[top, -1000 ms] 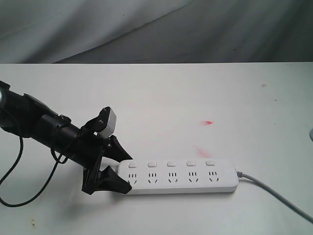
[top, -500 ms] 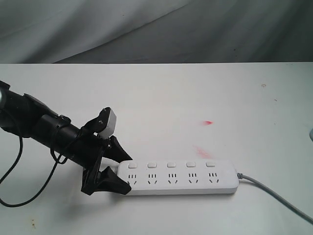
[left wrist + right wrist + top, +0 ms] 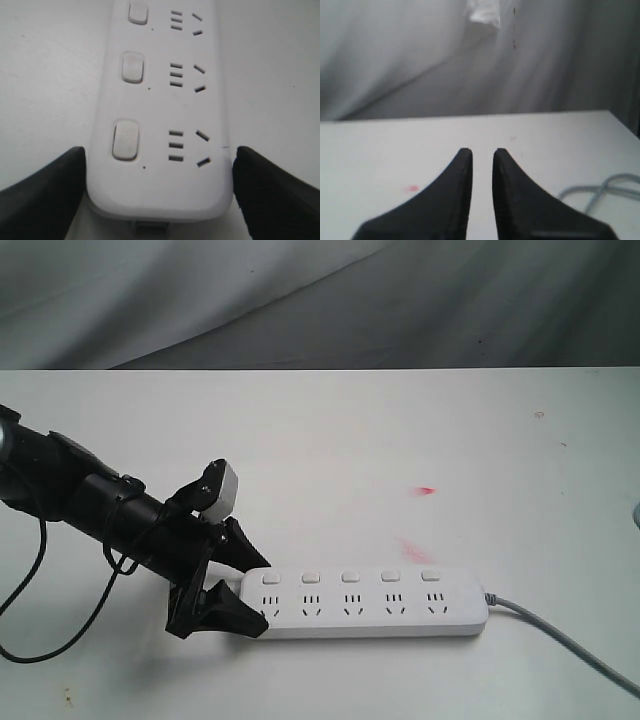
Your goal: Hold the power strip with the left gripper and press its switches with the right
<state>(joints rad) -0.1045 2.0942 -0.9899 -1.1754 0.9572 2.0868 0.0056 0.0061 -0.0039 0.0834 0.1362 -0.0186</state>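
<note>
My left gripper [image 3: 255,592] clamps the power strip [image 3: 370,602] at its nine-o'clock end; my right gripper [image 3: 482,155], fingers narrowly parted and empty, must next descend onto the switches [image 3: 350,576].

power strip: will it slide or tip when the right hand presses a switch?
The power strip lies flat and low, so tipping looks unlikely. Its smooth plastic could slide on the table, though the left hand brackets its end. The grey cord looks floppy.
</note>
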